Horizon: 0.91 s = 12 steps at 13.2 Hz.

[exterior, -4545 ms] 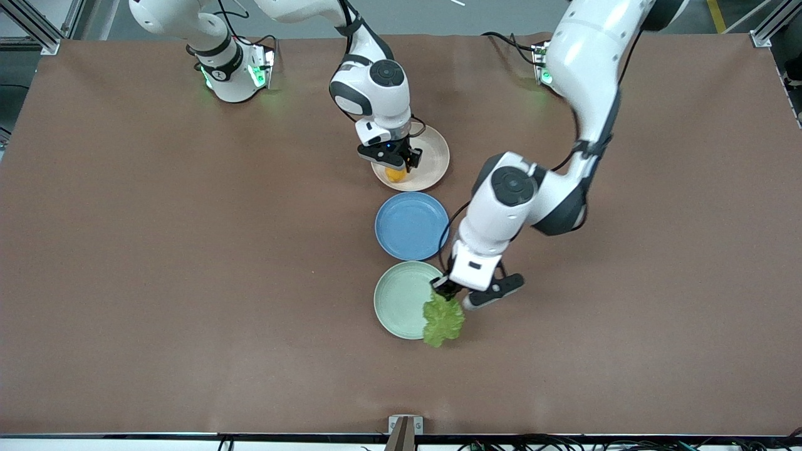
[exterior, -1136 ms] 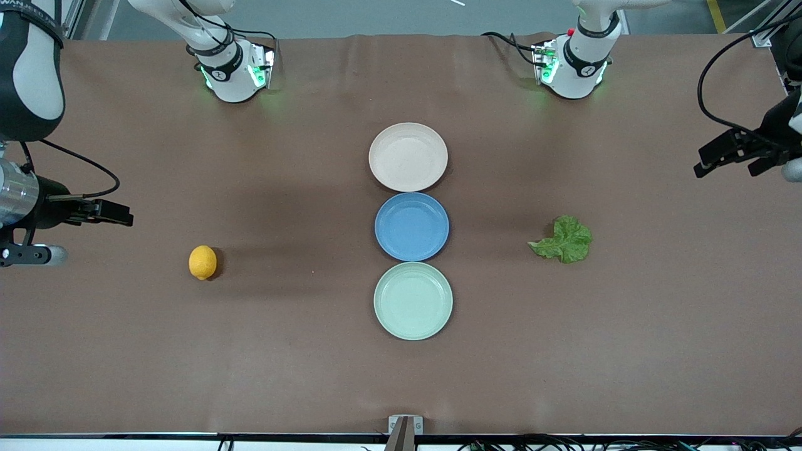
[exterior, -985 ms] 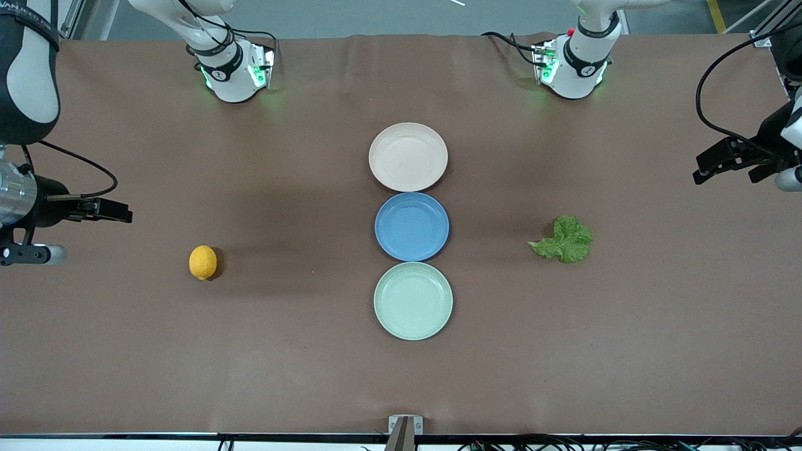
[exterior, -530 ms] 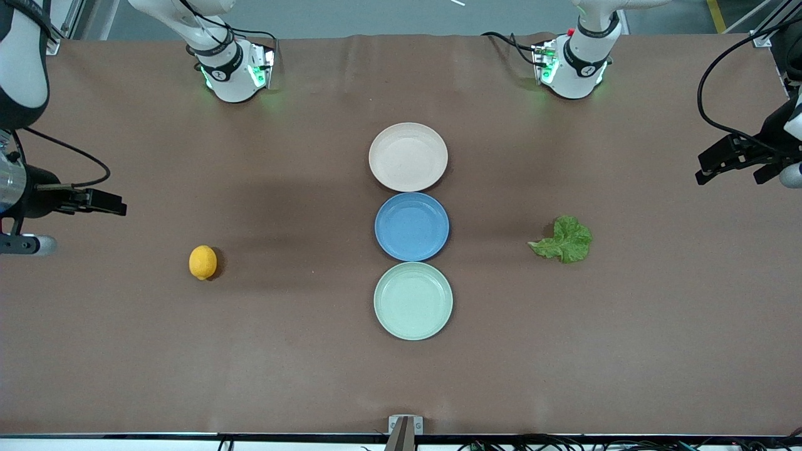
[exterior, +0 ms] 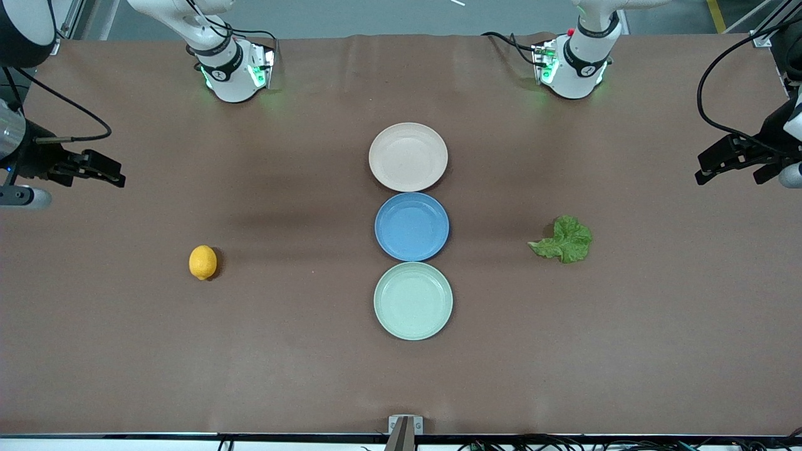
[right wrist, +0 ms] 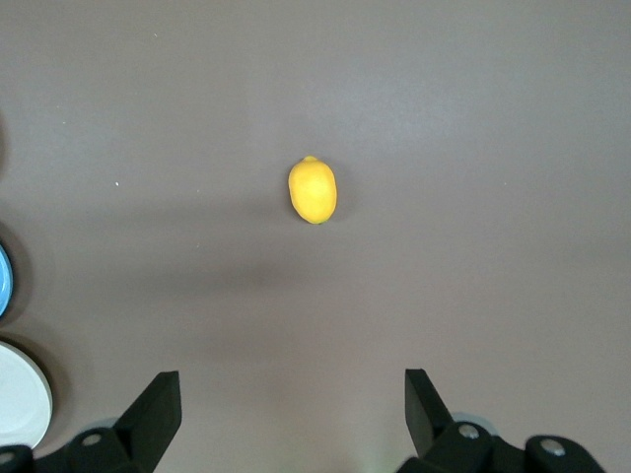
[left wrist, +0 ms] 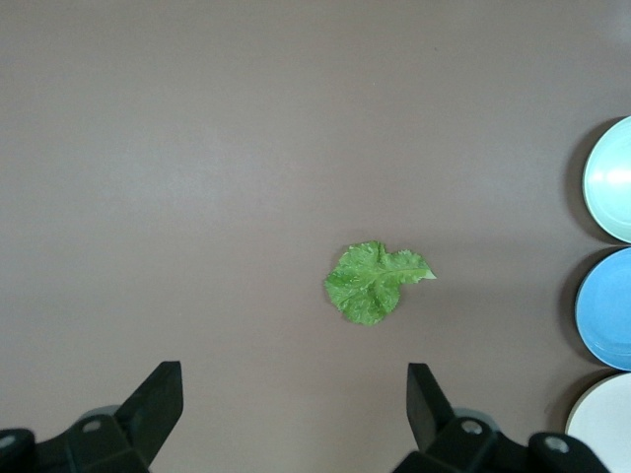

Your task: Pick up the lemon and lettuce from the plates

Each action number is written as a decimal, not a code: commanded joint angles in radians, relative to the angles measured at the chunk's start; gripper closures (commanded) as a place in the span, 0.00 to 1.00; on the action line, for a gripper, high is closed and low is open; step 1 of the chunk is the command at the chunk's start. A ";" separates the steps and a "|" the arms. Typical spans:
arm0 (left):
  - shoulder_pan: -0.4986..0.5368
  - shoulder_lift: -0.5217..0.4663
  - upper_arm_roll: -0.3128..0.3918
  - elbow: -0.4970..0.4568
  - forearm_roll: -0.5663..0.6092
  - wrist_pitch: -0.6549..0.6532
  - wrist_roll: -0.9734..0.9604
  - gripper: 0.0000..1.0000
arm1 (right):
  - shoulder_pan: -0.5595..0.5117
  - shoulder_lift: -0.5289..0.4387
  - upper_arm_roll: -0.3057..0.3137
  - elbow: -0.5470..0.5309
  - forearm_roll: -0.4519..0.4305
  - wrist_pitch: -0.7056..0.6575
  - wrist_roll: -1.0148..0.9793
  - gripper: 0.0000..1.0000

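Note:
The lemon [exterior: 202, 262] lies on the bare table toward the right arm's end, well apart from the plates. The lettuce [exterior: 564, 240] lies on the table toward the left arm's end. The beige plate [exterior: 408, 156] and the mint green plate [exterior: 413, 300] are empty. My right gripper [exterior: 111, 173] is open and empty, raised over the table edge at its end; its wrist view shows the lemon [right wrist: 313, 189] off from the open gripper [right wrist: 291, 389]. My left gripper [exterior: 730, 169] is open and empty, raised at its end; its wrist view shows the lettuce [left wrist: 373, 283] off from the gripper [left wrist: 293, 384].
A blue plate [exterior: 411, 226] lies between the beige and the mint green plate, the three in a row across the table's middle. The plates' rims show at the edge of the left wrist view [left wrist: 611, 182] and of the right wrist view [right wrist: 20, 394].
Earlier the grippers held the lemon and lettuce at the plates; both now lie on the table. In the last second the right gripper has drawn back toward the bases; the left barely moved.

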<state>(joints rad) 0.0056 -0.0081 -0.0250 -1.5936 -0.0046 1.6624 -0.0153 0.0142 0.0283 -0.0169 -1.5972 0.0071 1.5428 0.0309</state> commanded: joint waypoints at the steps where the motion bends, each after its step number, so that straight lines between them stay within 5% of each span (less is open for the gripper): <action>1: 0.002 0.005 -0.018 0.020 0.002 -0.016 0.018 0.00 | 0.007 -0.056 -0.009 -0.056 0.008 0.020 -0.006 0.00; 12: 0.004 0.005 -0.019 0.018 -0.003 -0.016 0.014 0.00 | -0.013 -0.123 -0.021 -0.093 0.013 0.013 -0.006 0.00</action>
<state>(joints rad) 0.0046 -0.0080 -0.0404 -1.5936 -0.0047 1.6624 -0.0153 0.0085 -0.0533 -0.0379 -1.6485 0.0071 1.5436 0.0309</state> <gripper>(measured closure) 0.000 0.000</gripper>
